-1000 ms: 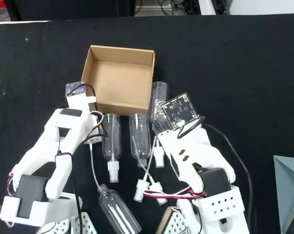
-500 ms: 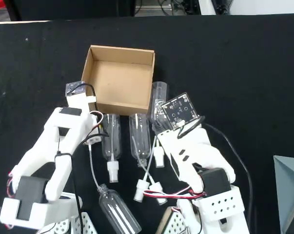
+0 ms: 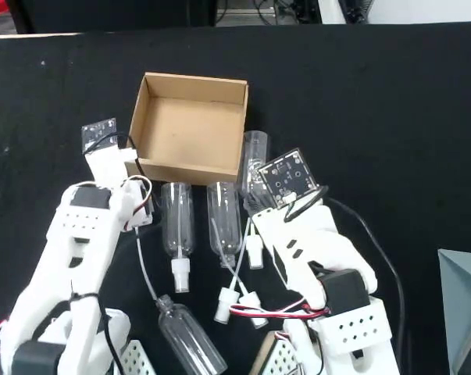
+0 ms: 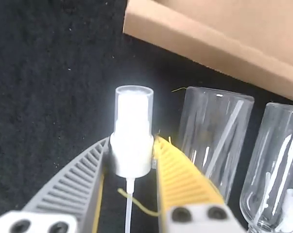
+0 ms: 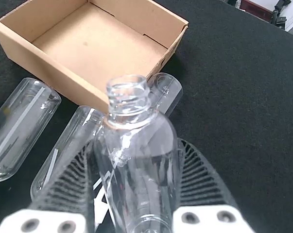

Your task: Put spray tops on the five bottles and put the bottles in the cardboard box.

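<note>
My left gripper [image 4: 131, 145] is shut on a white spray top [image 4: 132, 131] with a clear cap, held above the black table to the left of the lying bottles. Its thin tube [image 3: 144, 266] trails back toward me. My right gripper [image 5: 139, 145] is shut on an uncapped clear bottle [image 5: 136, 160], its open neck pointing toward the cardboard box [image 5: 49, 63]. The box [image 3: 145, 117] stands open. Two clear bottles [image 3: 178, 223] [image 3: 224, 219] lie side by side just in front of it, with tubes inside them [image 4: 212, 131]. A third bottle [image 3: 255, 156] lies along the box's right wall.
Another bottle [image 3: 190, 340] lies near the arm bases. Several white spray tops [image 3: 223, 305] [image 3: 255, 251] with thin tubes lie between the arms. A grey object [image 3: 462, 305] sits at the right edge. Bare black table extends right of and behind the box.
My left arm has risen a little, carrying the spray top with its tube trailing. The right arm and its bottle have stayed put.
</note>
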Motion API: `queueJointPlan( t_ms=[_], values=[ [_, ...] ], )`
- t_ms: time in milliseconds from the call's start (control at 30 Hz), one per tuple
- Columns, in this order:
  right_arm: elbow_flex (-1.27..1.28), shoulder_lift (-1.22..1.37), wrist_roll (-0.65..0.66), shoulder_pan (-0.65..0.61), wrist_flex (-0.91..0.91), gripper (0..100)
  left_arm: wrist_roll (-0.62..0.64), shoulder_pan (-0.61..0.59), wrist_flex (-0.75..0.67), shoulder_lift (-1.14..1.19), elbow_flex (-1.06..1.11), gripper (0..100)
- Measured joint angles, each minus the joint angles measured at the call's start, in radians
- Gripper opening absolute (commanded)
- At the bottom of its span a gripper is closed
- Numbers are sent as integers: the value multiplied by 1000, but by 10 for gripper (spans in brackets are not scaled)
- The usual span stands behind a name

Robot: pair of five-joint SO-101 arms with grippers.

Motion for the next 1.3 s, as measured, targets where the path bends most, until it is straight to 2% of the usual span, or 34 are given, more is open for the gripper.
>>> queueJointPlan(
  t_ms=[167, 367, 1067, 1300],
  values=[
    [0, 0, 0, 0, 0, 71, 0, 0, 0, -92, 37, 29],
    [0, 0, -84, 0, 0, 71, 0, 0, 0, -204, 91, 29],
    [0, 0, -98, -17, 0, 70, 0, 0, 0, -631, 247, 28],
    [2, -160, -98, -17, 32, 70, 0, 0, 0, -698, 247, 28]
  ],
)
